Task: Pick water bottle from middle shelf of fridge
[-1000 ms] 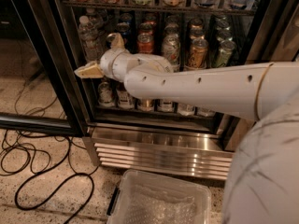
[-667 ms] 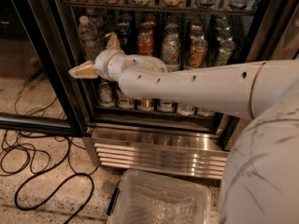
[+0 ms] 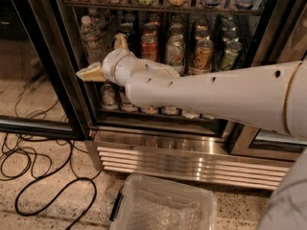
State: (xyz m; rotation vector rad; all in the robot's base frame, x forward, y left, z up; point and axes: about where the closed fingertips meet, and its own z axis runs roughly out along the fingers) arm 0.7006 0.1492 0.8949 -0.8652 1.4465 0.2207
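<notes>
The fridge (image 3: 268,28) stands with its left door swung open. On its middle shelf, the clear water bottle (image 3: 91,40) with a white cap is at the far left, beside rows of soda cans (image 3: 201,54). My arm hides most of the shelf's rack. My gripper (image 3: 106,57) is at the shelf's left front, open. One beige finger (image 3: 91,74) points left below the bottle's base. The other finger (image 3: 121,41) points up just right of the bottle. Nothing is held.
An open glass door (image 3: 43,66) angles out on the left. Below the shelves is a ribbed steel grille (image 3: 192,159). A clear plastic bin (image 3: 163,207) sits on the floor in front. Black cables (image 3: 43,176) loop over the speckled floor at left.
The gripper swung slightly left, then came back right. It now sits almost where it was a second ago, still open beside the bottle.
</notes>
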